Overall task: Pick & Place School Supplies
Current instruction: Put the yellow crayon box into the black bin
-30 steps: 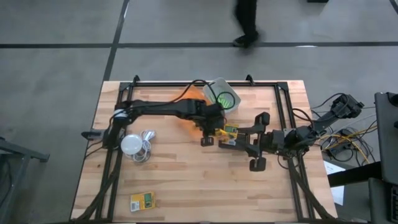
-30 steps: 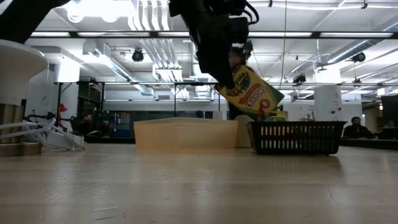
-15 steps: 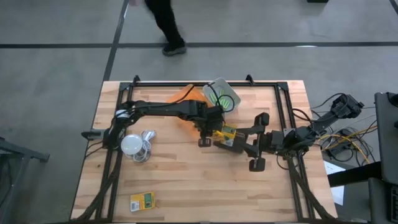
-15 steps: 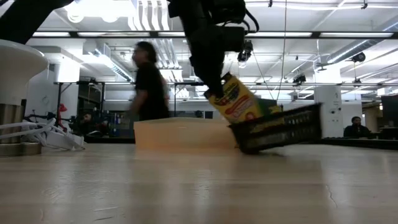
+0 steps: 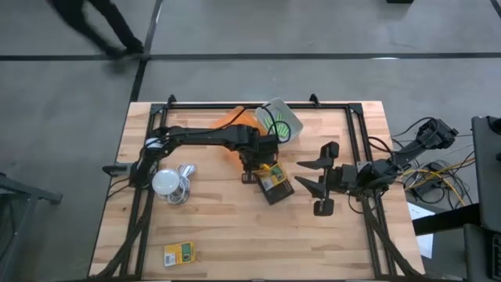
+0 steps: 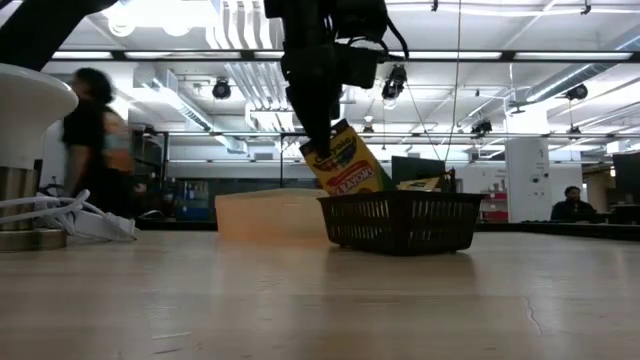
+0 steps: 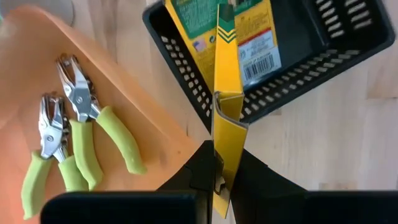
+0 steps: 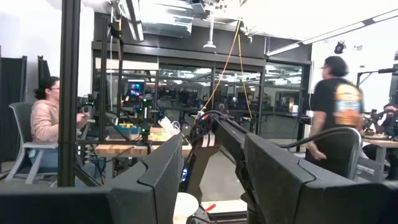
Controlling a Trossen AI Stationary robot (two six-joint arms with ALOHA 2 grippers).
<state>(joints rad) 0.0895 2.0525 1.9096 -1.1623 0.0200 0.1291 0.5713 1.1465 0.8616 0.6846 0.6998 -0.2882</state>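
My left gripper [image 5: 258, 167] is shut on a yellow-and-green crayon box [image 5: 270, 174], which stands tilted with its lower end inside a black mesh basket [image 5: 280, 193] at the table's middle. The low view shows the crayon box [image 6: 343, 168] leaning up out of the basket [image 6: 400, 222]. A second printed box [image 7: 256, 32] sits tilted in the basket, partly above the rim. My right gripper [image 5: 307, 175] is open, just right of the basket and apart from it. Two green-handled pliers [image 7: 74, 143] lie in the orange bin [image 7: 143, 124]. My left gripper [image 7: 217, 186] pinches the crayon box by its narrow yellow side edge [image 7: 225, 140] at the upper end, between the two fingers. It comes from above, slanting down. The box stays tilted, and its lower end [image 7: 224, 25] is down in the basket.
The orange bin [image 5: 232, 124] and a grey bin holding green sticks [image 5: 280, 121] stand at the far edge, behind the left arm. A white round thing with coiled cable [image 5: 171, 185] lies at the left. Another printed box [image 5: 180, 252] lies near the near edge. People move beyond the table.
My left gripper has moved toward the table's left, still holding the crayon box. The basket tipped up on one side, then settled level, and has slid left, away from my right gripper. A person has walked past behind the table.
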